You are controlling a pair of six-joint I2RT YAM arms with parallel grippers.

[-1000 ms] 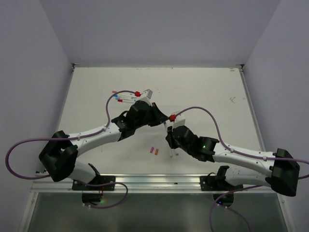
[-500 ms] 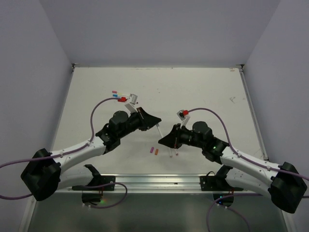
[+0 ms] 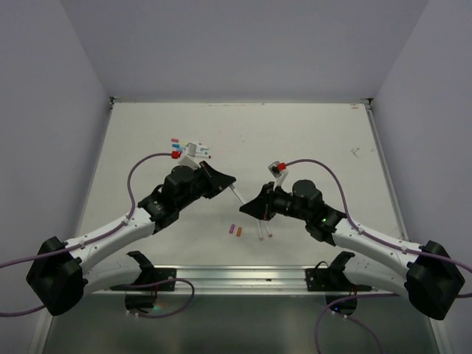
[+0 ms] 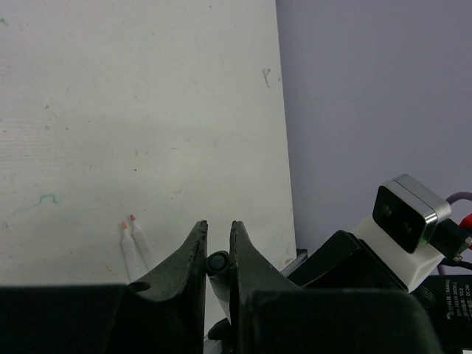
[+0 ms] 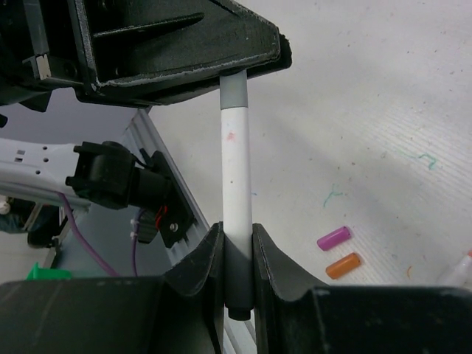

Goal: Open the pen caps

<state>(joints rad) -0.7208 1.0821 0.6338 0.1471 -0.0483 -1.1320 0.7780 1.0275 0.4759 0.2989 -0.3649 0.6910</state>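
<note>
- Right now the pen [image 5: 236, 169] is hanging in the air between the two arms, over the near middle of the table [image 4: 147, 88]. It is being held at both ends so that one part can be drawn off the other.
- Its grey cap [image 5: 234, 90] is sitting on the end that is pointing toward the left arm. The seam with the white barrel is showing just outside the left jaws, so the cap is probably seated and not yet off.
- The right gripper [image 5: 237, 230] is clamping the white barrel near its other end. Its jaws are drawn almost fully together, pressing on both sides of the barrel.
- The left gripper [image 4: 218, 227] is pinching the cap. Its jaws are standing only a sliver apart, with the small round end of the cap showing end-on between them in the left wrist view.
- The two grippers are facing each other, with the pen at a slant between them. A straight pull along the pen would likely slide the cap off along the barrel without bending it.
- Below them a purple cap [image 5: 332, 238] and an orange cap [image 5: 343, 265] are lying loose, side by side on the table.
- Two uncapped pens [image 4: 141, 247], with bare orange and red tips, are lying together near those loose caps.
- More pens [image 3: 175, 147], with red and blue ends, are waiting far back on the left, well apart from the grip.
</note>
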